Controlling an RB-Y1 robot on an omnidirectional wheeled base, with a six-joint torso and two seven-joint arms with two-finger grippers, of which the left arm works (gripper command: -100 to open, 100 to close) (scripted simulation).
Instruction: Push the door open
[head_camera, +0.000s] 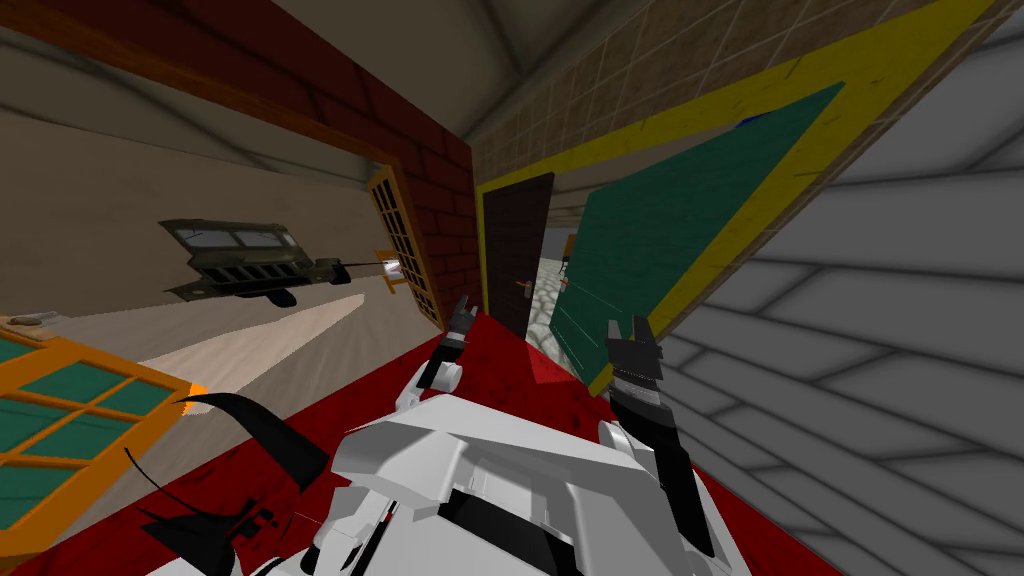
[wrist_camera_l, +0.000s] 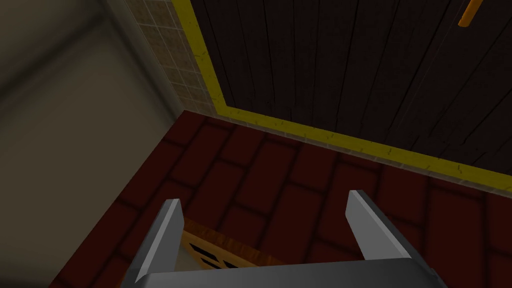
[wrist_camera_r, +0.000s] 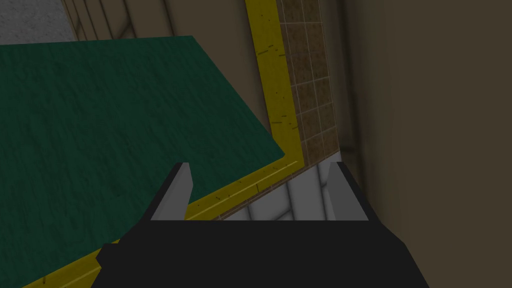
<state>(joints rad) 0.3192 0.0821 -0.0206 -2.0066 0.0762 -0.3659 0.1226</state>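
A green door (head_camera: 680, 230) hangs in a yellow frame (head_camera: 790, 170) and stands ajar, swung away from me. My right gripper (head_camera: 627, 325) is open just in front of the door's lower near edge, apart from it. The right wrist view shows the green door (wrist_camera_r: 100, 140) beside its open fingers (wrist_camera_r: 175, 192) and the yellow frame (wrist_camera_r: 272, 75) past them. My left gripper (head_camera: 463, 305) is open and empty, further left. It faces a dark brown door (wrist_camera_l: 350, 65) with an orange handle (wrist_camera_l: 470, 12), set in a yellow border (wrist_camera_l: 320, 137).
Through the gap beside the green door a pale tiled floor (head_camera: 545, 300) shows. A grey panelled wall (head_camera: 880, 330) runs close on my right. A dark red brick wall (head_camera: 440, 200) and an orange lattice panel (head_camera: 400, 240) lie left. An orange-framed panel (head_camera: 60, 420) sits at the near left.
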